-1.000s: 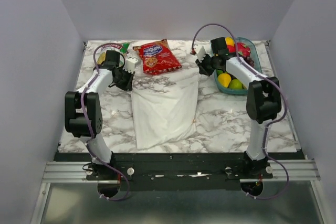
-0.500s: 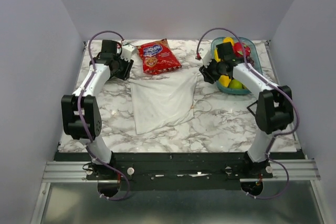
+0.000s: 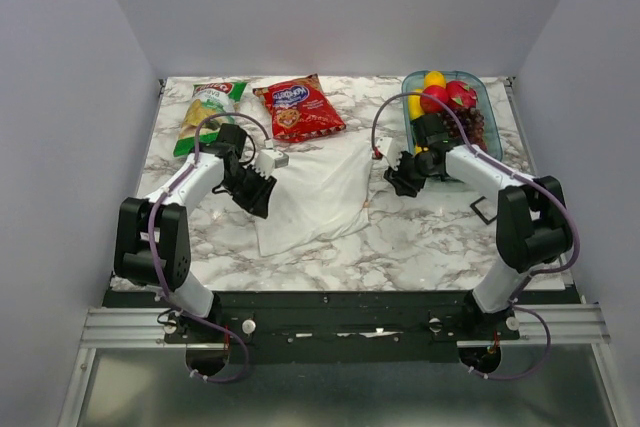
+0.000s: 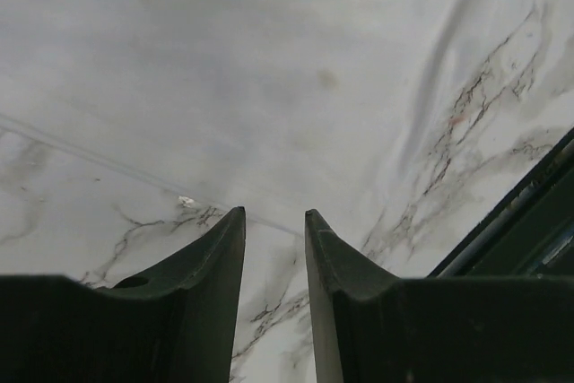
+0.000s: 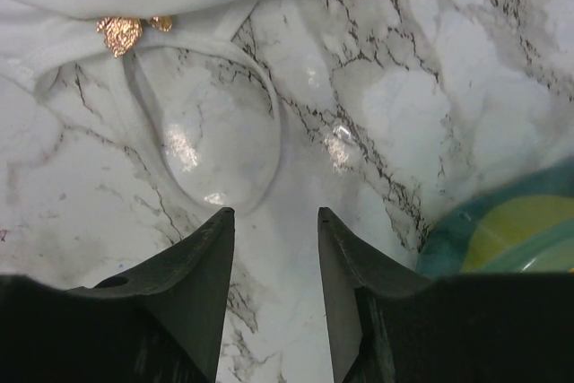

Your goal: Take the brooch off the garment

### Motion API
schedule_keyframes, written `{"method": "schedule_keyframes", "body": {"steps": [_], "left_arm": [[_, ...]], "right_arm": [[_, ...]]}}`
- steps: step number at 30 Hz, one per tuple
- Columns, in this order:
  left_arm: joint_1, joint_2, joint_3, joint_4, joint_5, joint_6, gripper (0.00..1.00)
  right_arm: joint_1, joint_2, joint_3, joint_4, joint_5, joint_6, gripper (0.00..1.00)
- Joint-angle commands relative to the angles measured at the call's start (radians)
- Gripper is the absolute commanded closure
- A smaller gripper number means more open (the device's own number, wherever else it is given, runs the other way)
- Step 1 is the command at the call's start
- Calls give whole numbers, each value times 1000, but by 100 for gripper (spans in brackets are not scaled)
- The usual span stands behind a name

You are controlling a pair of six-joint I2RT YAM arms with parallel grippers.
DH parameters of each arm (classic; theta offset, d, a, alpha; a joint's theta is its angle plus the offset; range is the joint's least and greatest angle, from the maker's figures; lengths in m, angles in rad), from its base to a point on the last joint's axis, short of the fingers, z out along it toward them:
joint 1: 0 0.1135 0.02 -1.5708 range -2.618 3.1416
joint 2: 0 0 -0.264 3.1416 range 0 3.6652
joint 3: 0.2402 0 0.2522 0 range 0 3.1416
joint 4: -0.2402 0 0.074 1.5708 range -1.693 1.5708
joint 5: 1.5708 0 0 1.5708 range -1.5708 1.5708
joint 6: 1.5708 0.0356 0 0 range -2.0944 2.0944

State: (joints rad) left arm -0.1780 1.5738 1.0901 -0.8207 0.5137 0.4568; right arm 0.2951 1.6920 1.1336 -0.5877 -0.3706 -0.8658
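The table (image 3: 430, 237) is white marble with grey-black veins, glossy enough to throw back bright spots in the right wrist view. Plain pale grey walls (image 3: 330, 7) close it in at the back and on both sides. A black bar and an aluminium rail (image 3: 340, 325) run along the lower edge of the overhead frame. A white garment (image 3: 310, 197) lies crumpled at the centre of the table. The left gripper (image 3: 256, 194) is at the garment's left edge, with its fingers spread a little and nothing between them. The right gripper (image 3: 398, 173) is just right of the garment, fingers likewise parted over bare marble and empty. In the upper left of the right wrist view, the brooch (image 5: 119, 33) shows as a small golden-brown piece on the garment's hem. It is beside a thin white strap (image 5: 269, 105) that loops onto the marble, well ahead of the fingertips. A teal fruit tray (image 3: 490, 112) fills the upper right of the overhead frame. A red snack bag (image 3: 298, 109) and a green snack bag (image 3: 208, 110) lie along the top, and a black square frame (image 3: 487, 205) lies at the right.
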Motion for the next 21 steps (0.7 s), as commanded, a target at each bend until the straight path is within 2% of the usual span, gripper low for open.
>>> {"method": "schedule_keyframes", "body": {"steps": [1, 11, 15, 21], "left_arm": [[-8, 31, -13, -51, 29, 54, 60], [-9, 141, -39, -31, -43, 65, 62], [-9, 173, -50, -26, -89, 63, 63], [-3, 177, -81, -21, -178, 82, 64]], "right_arm": [[50, 52, 54, -6, -24, -24, 50], [101, 149, 77, -32, 77, 45, 55], [99, 112, 16, -49, 153, 63, 57], [92, -20, -184, -57, 234, 60, 58]]}}
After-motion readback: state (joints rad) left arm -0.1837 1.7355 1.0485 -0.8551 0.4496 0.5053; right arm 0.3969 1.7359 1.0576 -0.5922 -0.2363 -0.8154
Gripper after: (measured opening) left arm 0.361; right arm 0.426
